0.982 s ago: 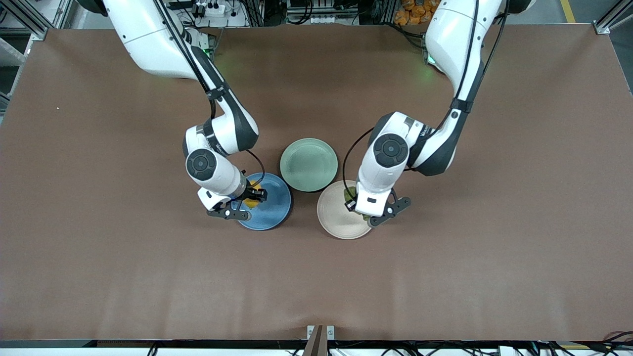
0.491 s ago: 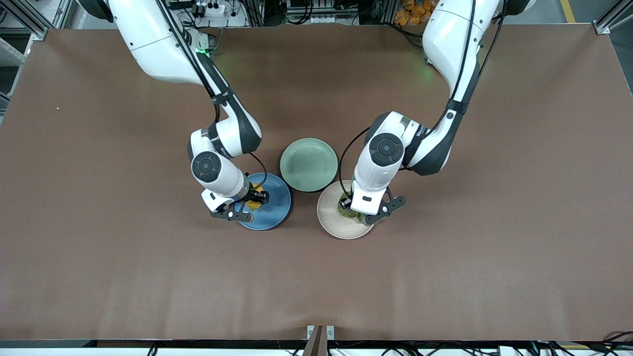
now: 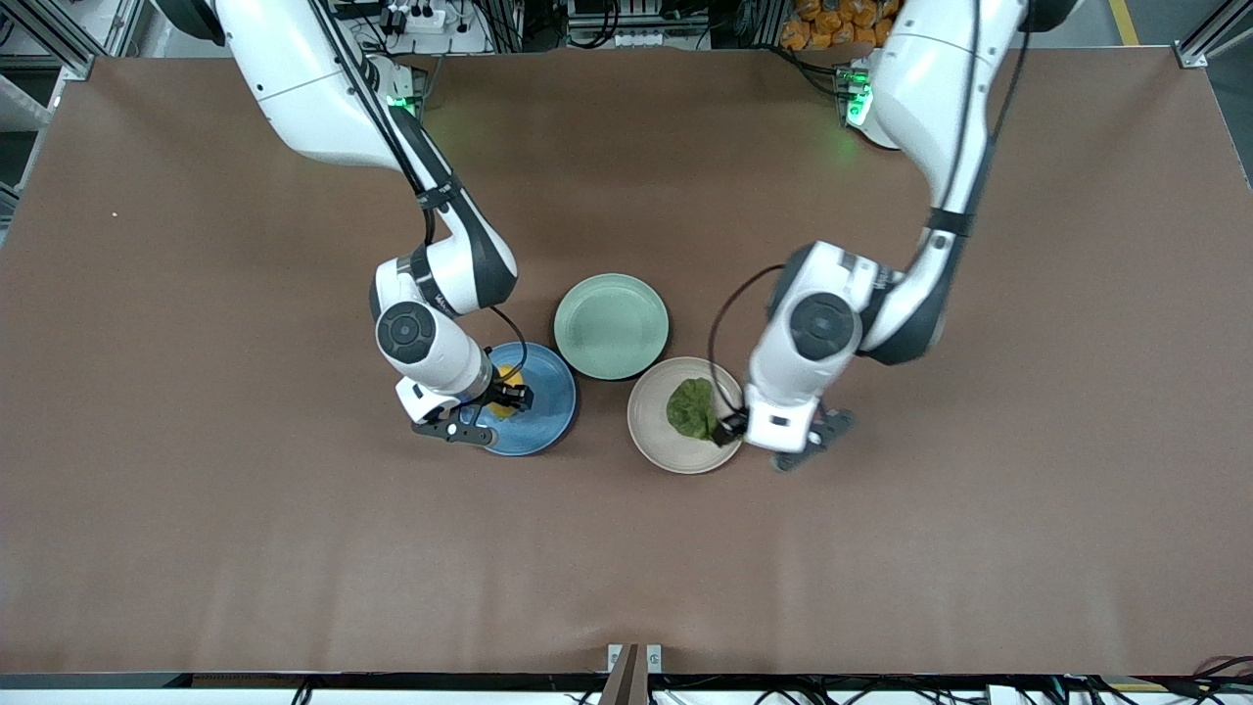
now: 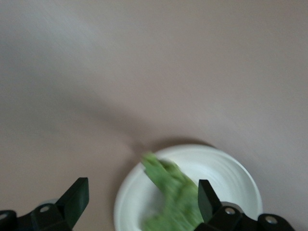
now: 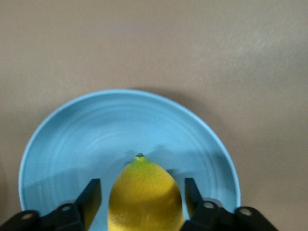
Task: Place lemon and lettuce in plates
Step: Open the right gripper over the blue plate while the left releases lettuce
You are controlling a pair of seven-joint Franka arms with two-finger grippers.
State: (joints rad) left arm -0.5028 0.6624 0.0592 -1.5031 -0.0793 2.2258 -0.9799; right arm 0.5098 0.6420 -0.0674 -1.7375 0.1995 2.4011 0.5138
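Flanking the lemon (image 5: 144, 195), the right gripper's (image 5: 143, 197) jaws stand slightly apart from its skin on each side, so they look released, low over the blue plate (image 3: 548, 423). The lemon sits in that plate, on the part farther from the front camera, its long axis running out along the gripper's reach and its nippled tip pointing toward the plate's middle. Being oval and smooth, it could roll off the shallow rim if a finger brushes it as the arm lifts away.

Spread wide and empty, the left gripper's (image 4: 142, 202) jaws hang over the beige plate's (image 3: 651, 431) edge on the left arm's side. The lettuce (image 3: 693, 407) lies flat in that plate, its pointed tail (image 4: 150, 161) aimed toward the gripper. A finger dragging across the leaf could pull it off the plate. Both plates sit mid-table, with a green plate (image 3: 611, 325) between them, farther from the front edge.
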